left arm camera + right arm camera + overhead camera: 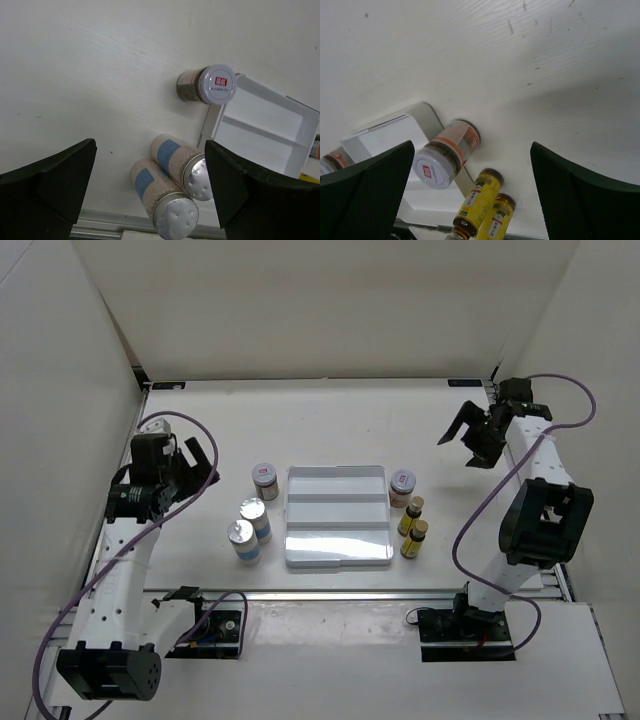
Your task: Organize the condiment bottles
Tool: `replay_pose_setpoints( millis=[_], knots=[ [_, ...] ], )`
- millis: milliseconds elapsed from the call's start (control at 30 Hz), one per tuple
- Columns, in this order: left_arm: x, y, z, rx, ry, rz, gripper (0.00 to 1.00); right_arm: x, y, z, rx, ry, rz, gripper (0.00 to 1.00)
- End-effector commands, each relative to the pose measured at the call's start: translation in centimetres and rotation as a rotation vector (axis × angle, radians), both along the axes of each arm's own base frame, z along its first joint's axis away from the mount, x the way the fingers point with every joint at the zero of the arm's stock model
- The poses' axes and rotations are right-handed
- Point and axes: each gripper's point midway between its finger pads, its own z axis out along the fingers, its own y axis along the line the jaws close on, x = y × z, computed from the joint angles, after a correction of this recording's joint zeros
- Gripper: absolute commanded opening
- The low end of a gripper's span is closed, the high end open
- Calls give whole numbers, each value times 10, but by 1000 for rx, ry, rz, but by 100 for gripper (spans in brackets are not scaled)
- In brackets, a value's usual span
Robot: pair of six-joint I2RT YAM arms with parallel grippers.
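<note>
- The tray (337, 540) lies flat in the middle of the table (330, 420), with two ridges running across it.
- The left jar (265, 478) stands upright just beside the tray's far left corner. Its white lid carries a red mark.
- The two cylinders (254, 517) stand upright on the table left of the tray, nearer the arms than the left jar. In the left wrist view they seem to touch each other, though the angle makes this hard to confirm.
- The right jar (404, 483) stands upright just beside the tray's far right corner.
- The two yellow bottles (411, 515) stand upright right of the tray, one behind the other and very close together. They are just on the near side of the right jar.
- The left gripper (205, 465) hangs above the table to the left of the left jar and cylinders, apart from both. Its fingers are spread wide and point toward them.
- The right gripper (462, 445) is held up over the far right part of the table, well apart from the right jar and yellow bottles. Its fingers are spread wide.
</note>
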Motion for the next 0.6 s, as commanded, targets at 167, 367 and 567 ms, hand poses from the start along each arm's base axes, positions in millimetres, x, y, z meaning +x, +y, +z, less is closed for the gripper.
replay_pose_setpoints(
  millis=[167,367,567],
  knots=[
    [-19,-36,-49,-297,188,81,100,-25,27,58,-294,-98,337,100],
    [-8,-31,-52,-274,210,113,100,-43,-14,60,-506,-12,-39,100],
    [3,-20,-56,-199,212,107,100,-39,83,53,-273,-93,426,100]
  ],
)
